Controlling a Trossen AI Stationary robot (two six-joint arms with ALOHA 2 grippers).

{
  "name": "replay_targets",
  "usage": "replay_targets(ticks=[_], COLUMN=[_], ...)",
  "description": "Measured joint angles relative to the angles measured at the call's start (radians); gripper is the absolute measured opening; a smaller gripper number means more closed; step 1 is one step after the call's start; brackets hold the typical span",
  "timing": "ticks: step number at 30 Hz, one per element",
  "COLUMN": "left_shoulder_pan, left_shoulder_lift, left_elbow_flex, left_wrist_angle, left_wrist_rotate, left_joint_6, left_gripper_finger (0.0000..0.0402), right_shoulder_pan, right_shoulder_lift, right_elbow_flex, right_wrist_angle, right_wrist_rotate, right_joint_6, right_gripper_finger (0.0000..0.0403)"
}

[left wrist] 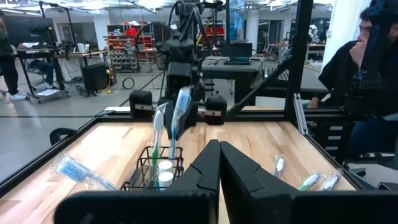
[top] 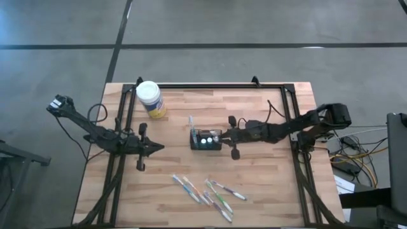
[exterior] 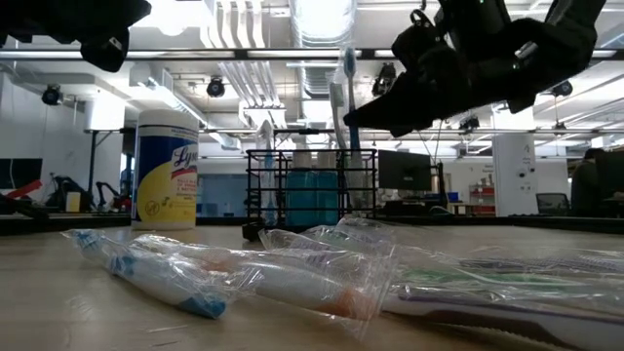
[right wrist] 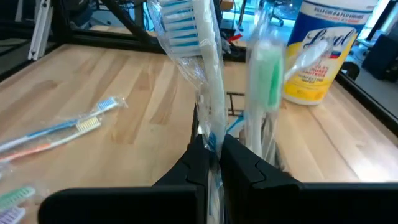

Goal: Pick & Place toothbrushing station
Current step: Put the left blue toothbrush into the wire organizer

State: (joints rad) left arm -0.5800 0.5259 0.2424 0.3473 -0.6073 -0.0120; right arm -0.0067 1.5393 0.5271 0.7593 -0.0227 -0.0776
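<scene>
Holder (top: 206, 139) stands near the middle of the surface (top: 267, 184), a small black mesh box with compartments; two white caps show in one of them. A wrapped brush with a green head (right wrist: 266, 74) already stands upright in it, which suggests the job is filling the box with brushes one at a time.

Just beside the holder, on its right, the right gripper (top: 222, 135) has its jaws clamped on a wrapped blue-bristled brush (right wrist: 198, 59), head up. Held by the upper handle and kept upright, the brush has already gone down into a compartment, handle first.

The left gripper (top: 157, 147) hangs over the surface left of the holder, apart from it, jaws together and empty; it seems to be waiting.

Several more wrapped brushes (top: 210, 192) lie flat in a loose group on the near part of the surface, well apart from the holder, probably the stock yet to be moved. A yellow canister (top: 151, 99) with a white lid stands toward the far left corner, out of the way.
</scene>
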Motion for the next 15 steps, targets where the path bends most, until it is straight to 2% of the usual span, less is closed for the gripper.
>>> replay_targets(ticks=[4, 7, 15], left_shoulder_pan=[0.0, 0.0, 0.0], left_shoulder_lift=[0.0, 0.0, -0.001], left_elbow_flex=[0.0, 0.0, 0.0], left_wrist_angle=[0.0, -0.001, 0.0], left_wrist_rotate=[0.0, 0.0, 0.0], left_joint_6=[0.0, 0.002, 0.007], left_gripper_finger=[0.0009, 0.0009, 0.0009], right_shoulder_pan=[0.0, 0.0, -0.001], right_shoulder_lift=[0.036, 0.055, 0.09], right_elbow_flex=[-0.029, -0.043, -0.044], right_wrist_angle=[0.102, 0.108, 0.114], right_wrist_rotate=[0.0, 0.0, 0.007], right_joint_6=[0.01, 0.026, 0.052], right_gripper_finger=[0.0015, 0.0016, 0.007])
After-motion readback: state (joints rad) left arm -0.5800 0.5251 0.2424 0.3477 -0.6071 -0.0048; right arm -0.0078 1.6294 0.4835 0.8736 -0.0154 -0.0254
